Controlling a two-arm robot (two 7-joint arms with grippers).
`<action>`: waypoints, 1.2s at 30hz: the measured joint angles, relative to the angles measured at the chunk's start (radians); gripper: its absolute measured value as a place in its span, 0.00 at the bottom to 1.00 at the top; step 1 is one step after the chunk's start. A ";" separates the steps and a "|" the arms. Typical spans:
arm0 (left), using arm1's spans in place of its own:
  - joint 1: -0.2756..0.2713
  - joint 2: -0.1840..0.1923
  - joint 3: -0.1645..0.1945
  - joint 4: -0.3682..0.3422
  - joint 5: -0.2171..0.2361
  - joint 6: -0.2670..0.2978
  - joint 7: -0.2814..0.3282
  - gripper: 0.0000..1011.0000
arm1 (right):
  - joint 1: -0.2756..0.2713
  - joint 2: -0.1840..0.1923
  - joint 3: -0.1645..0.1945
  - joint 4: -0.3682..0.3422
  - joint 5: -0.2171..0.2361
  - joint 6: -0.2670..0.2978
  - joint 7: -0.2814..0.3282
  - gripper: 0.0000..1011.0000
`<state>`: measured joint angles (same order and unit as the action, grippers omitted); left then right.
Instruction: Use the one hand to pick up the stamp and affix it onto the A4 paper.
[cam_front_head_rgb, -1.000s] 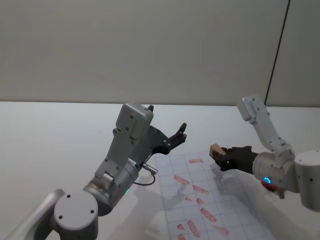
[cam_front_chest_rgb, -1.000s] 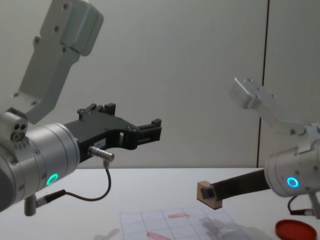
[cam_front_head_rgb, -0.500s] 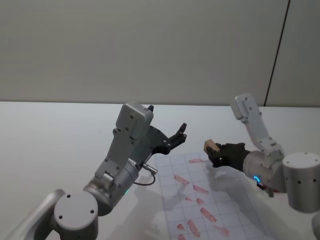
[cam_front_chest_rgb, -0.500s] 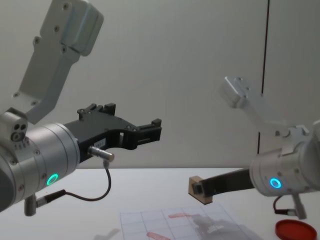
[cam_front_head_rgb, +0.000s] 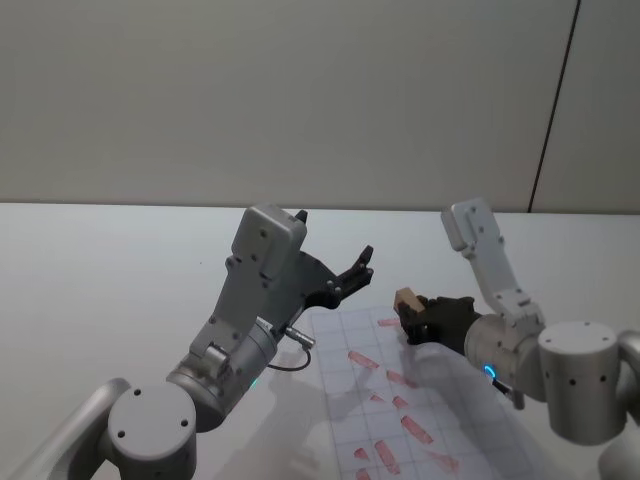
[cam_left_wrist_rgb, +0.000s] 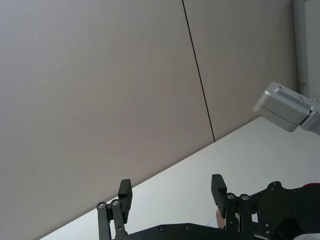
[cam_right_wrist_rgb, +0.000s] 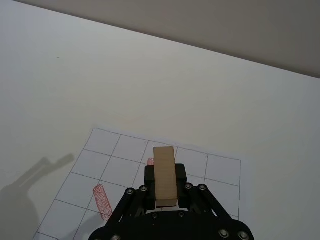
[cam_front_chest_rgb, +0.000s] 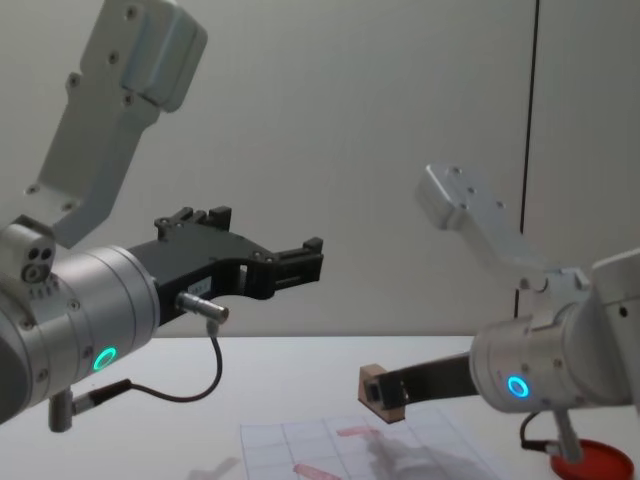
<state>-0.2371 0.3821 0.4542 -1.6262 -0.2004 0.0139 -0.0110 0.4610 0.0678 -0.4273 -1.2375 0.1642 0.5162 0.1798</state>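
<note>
A white table bears the gridded A4 paper and a red ink pad.

Chest view. Left claw, green-lit ring, raised at left with fingers apart. Right claw, blue-lit ring, reaches in from the right and grips the stamp above the A4 paper on the counter. Red ink pad at near right.
</note>
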 joint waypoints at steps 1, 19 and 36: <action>0.000 0.000 0.000 0.000 0.000 0.000 0.000 0.99 | -0.003 -0.001 -0.002 -0.003 0.001 0.001 -0.004 0.21; 0.000 0.000 0.000 0.000 0.000 0.000 0.000 0.99 | -0.082 0.039 -0.007 -0.125 0.013 0.052 -0.024 0.21; 0.000 0.000 0.000 0.000 0.000 0.000 0.000 0.99 | -0.138 0.097 0.017 -0.206 0.036 0.099 0.021 0.21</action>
<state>-0.2371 0.3821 0.4542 -1.6262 -0.2004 0.0139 -0.0110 0.3233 0.1648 -0.4099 -1.4431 0.2005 0.6148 0.2003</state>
